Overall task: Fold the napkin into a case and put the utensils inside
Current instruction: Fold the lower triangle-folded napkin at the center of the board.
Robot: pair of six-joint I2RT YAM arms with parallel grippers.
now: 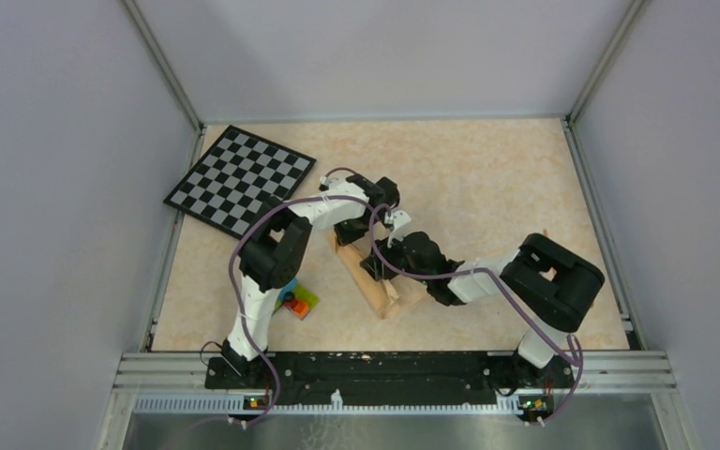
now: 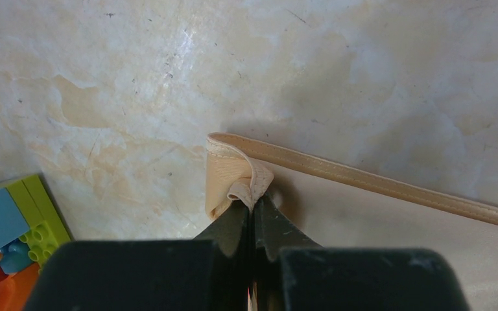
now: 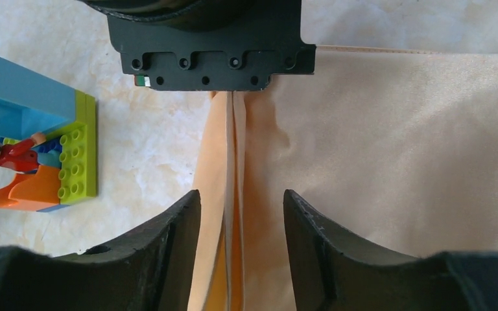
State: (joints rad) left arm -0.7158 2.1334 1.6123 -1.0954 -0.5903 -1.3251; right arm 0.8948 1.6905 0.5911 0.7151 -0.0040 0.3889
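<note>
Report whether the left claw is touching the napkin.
Touching. The left wrist view shows the left claw shut on a bunched corner of the napkin, with the cloth pinched right at its tips.

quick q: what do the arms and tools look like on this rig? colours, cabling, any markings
The left arm and right arm match: white links with bulky black joint housings. A purple cable loops loosely along each. The left tool and right tool are matte black, with tapered wedge-shaped fingers. No markings are readable.
</note>
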